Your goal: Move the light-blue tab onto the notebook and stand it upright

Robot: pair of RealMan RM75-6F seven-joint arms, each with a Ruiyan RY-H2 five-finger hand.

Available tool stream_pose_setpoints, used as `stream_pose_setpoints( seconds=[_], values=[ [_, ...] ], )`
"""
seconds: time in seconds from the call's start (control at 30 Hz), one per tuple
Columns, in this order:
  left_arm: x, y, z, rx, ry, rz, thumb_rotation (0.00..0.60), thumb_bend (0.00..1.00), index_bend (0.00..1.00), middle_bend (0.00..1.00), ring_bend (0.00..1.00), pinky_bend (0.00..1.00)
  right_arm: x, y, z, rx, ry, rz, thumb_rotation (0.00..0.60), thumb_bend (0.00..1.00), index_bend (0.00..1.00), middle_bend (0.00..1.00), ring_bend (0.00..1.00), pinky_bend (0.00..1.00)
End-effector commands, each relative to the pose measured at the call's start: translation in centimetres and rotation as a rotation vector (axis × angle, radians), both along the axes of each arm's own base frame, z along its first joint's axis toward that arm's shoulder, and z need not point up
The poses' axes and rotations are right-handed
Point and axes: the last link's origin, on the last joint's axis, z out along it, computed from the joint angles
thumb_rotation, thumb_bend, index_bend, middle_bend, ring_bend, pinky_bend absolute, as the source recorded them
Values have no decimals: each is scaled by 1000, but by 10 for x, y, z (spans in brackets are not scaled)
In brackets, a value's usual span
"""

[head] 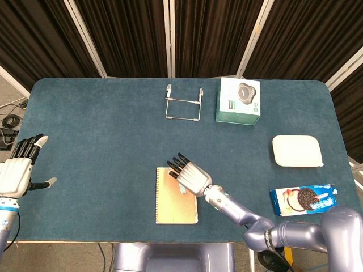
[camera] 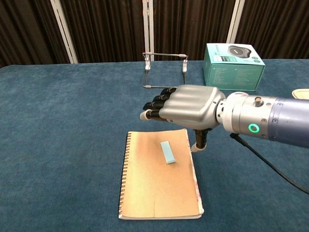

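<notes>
Tab: our small light-blue rectangular tab lies flat on the tan spiral-bound notebook, upper middle of the cover, not upright.
Long axis: it runs along the cover, slanting from the far left to the near right, roughly along the notebook's length.
Right hand: our silver right hand hangs just above the notebook's far edge, fingers stretched out to the left, holding nothing; the tab sits below and slightly nearer to us than the palm, apart from it.
Left hand: our left hand waits at the table's far left edge, fingers spread and holding nothing, well apart from the notebook.
Nearer arm: the right, by far; we judge that standing the tab up falls to it.
Coming move: we judge the hand must come down and take the tab by its long edges or an end to tip it up.
Hidden: in the head view our right hand covers most of the tab; only a pale sliver shows.
Hard to tell: how thick the tab is, and whether it could stand on an edge.
Table: a teal cloth-covered table carries the notebook.
</notes>
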Motion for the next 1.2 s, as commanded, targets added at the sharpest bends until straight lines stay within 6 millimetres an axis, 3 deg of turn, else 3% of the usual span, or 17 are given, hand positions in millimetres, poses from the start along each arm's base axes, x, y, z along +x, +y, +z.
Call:
stream_pose_setpoints(
  seconds=[0.03,0.2,0.3,0.5,0.63,0.77,0.83,0.97,1.2],
  values=[
    [-1,0,-2,-8,1,4,600,0,0,0,0,0,-4,-2,30,-61,-56,-5,600,24,20,0,0,0],
    [1,3,-9,-41,-10,-5,600,0,0,0,0,0,-36,-1,80,-146,-126,-46,600,24,18,0,0,0],
    [7,9,-19,-86,2,-37,600,42,0,0,0,0,-79,-1,123,-261,-136,-59,600,23,10,0,0,0],
    [37,28,-41,-189,24,-163,600,470,1,0,0,0,-149,10,169,-377,-231,-235,600,10,0,0,0,0],
    [79,43,-73,-305,33,-316,600,758,101,0,0,0,-194,31,191,-424,-359,-424,600,0,0,0,0,0],
    [104,48,-96,-386,40,-388,600,912,237,0,0,0,-209,43,197,-450,-433,-496,600,0,0,0,0,0],
    [116,50,-108,-423,48,-417,600,937,273,0,0,0,-212,48,198,-458,-466,-525,600,0,0,0,0,0],
    [150,53,-150,-554,88,-485,600,975,333,0,0,0,-216,57,202,-484,-530,-576,600,0,0,0,0,0],
    [178,49,-194,-620,134,-528,600,1000,348,0,0,0,-222,55,207,-495,-540,-602,600,0,0,0,0,0]
  ],
)
